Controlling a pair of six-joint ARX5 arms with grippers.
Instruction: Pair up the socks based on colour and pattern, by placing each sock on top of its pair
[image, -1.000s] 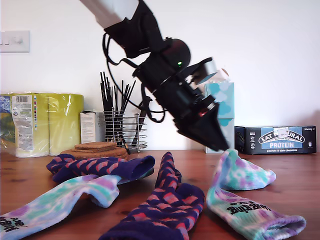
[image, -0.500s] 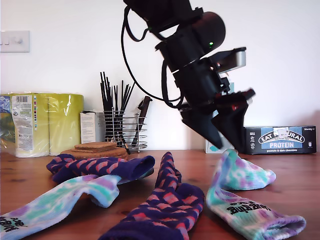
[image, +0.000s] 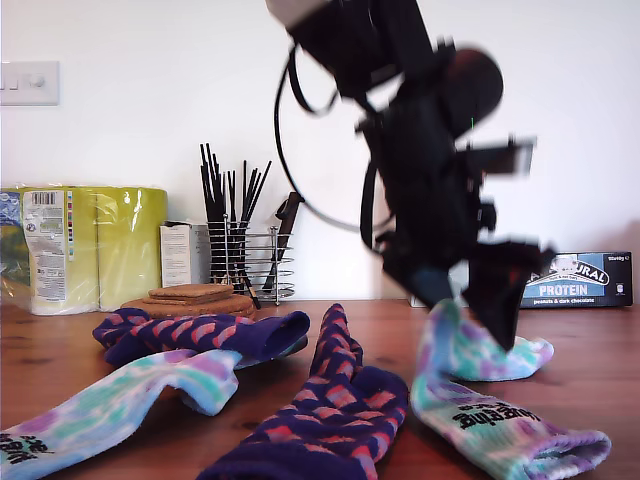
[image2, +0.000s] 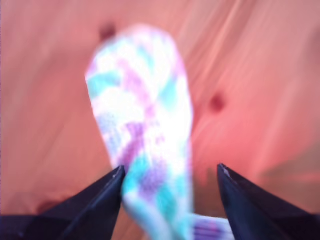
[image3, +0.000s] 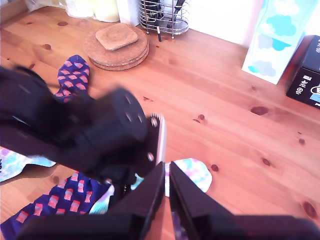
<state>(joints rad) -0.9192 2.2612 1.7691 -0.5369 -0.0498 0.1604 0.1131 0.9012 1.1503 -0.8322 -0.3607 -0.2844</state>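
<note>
Tie-dye sock (image: 470, 350) lies on worktop (image: 590, 350) at lower right of the exterior view, straddled by my first gripper (image2: 169, 175), jaws spread wide. My second gripper (image3: 167, 175) jaws are closed on nothing.

Wooden table (image: 590, 350), knotty reddish pine, socks spread across it.
I see two tie-dye socks (image: 480, 395) (image: 110, 405), two navy-pink socks (image: 330, 405) (image: 200, 333), cork mats (image3: 116, 47), wire utensil rack (image: 243, 262), yellow rolls (image: 95, 245), tissue box (image3: 277, 42), protein bar box (image: 580, 280).
</note>
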